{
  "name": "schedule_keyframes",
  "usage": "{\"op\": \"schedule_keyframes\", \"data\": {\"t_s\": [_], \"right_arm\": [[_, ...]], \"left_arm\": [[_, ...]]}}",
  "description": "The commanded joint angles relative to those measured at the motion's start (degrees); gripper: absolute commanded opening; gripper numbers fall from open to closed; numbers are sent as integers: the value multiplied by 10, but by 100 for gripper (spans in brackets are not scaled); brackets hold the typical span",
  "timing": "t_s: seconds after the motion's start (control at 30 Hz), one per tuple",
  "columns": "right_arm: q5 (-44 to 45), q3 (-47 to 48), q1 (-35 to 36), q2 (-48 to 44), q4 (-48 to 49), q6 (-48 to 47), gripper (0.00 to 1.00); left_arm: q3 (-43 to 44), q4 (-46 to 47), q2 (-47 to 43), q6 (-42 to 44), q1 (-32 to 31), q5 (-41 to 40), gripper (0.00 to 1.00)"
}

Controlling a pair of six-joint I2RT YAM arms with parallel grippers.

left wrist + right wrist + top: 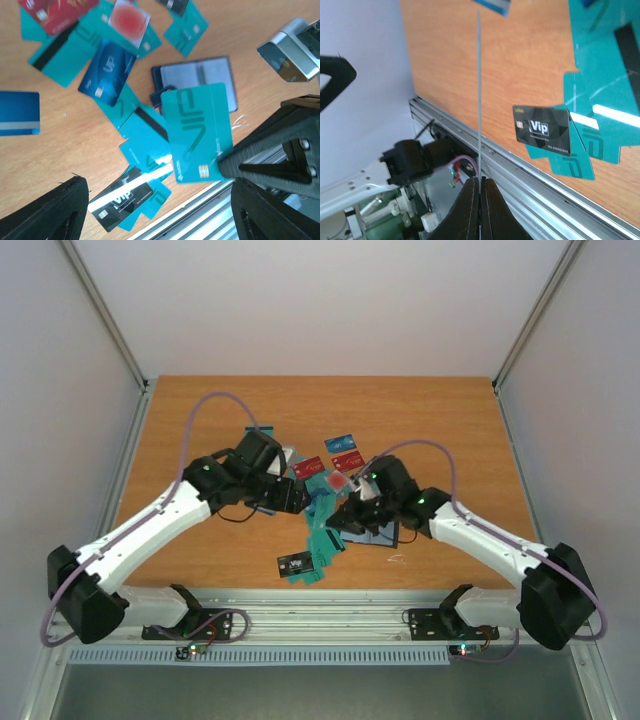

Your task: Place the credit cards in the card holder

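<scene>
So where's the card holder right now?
In the left wrist view the card holder lies on the table right of centre, partly hidden behind the teal VIP card that the right gripper pinches.

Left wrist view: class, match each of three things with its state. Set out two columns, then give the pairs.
1. teal plastic VIP card
2. dark navy card holder
3. black VIP card

A. lying open on the wooden table
B. pinched in the right gripper
C. flat by the table's near edge

Pairs: 1-B; 2-A; 3-C

card holder: 1 | credit cards: a dozen-plus, mostly teal
</scene>
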Motion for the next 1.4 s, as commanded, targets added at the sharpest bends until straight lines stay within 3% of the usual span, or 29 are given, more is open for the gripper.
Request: {"op": "schedule_keyframes", "data": {"t_s": [0.0, 0.27, 0.57, 0.73, 1.0, 1.37], "right_arm": [[-23, 50, -60, -45, -121, -64, 1], [-136, 132, -201, -87, -182, -110, 1], [-242, 214, -249, -77, -147, -80, 1], [-273, 233, -250, -78, -139, -94, 1], [-313, 231, -250, -79, -98, -85, 1], [-333, 221, -250, -73, -45, -63, 1]], "left_arm": [[60, -47, -26, 14, 25, 20, 79], [105, 76, -20, -40, 85, 220, 75], [79, 377, 34, -226, 115, 399, 67], [61, 483, 55, -308, 118, 442, 58], [51, 523, 76, -336, 117, 459, 50], [45, 568, 95, -361, 108, 504, 24]]}}
